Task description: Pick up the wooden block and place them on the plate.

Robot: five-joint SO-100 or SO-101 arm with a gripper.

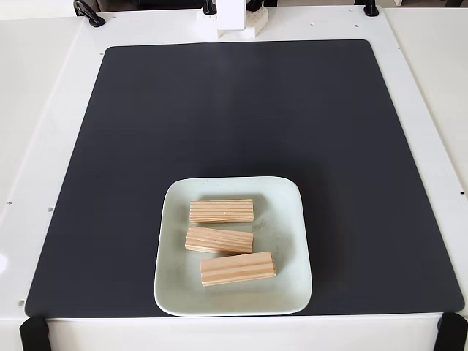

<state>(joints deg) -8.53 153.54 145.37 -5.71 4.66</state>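
Fixed view from above the near edge of the white bench (pixel 44 146), on which a dark mat (pixel 219 117) is spread. The plate (pixel 289 241) sits on the mat toward its near edge, slightly left of centre. Three wooden blocks lie flat inside it, stacked in a near-to-far column, the nearer two touching: the far block (pixel 221 210), the middle block (pixel 219 240) and the near block (pixel 238 268). Each has its long axis running roughly left to right; the middle one is turned slightly clockwise, the near one slightly counter-clockwise and shifted a little to the right. The arm's white base (pixel 232 18) stands at the far edge of the bench, just beyond the mat; whether the pincer is spread or pressed together cannot be told here. The plate and its blocks therefore lie well apart from the base, straight toward the near side. Judged from this arrangement, the blocks seen are already delivered, and any further reach would run from far to near, meeting the blocks at their long sides.
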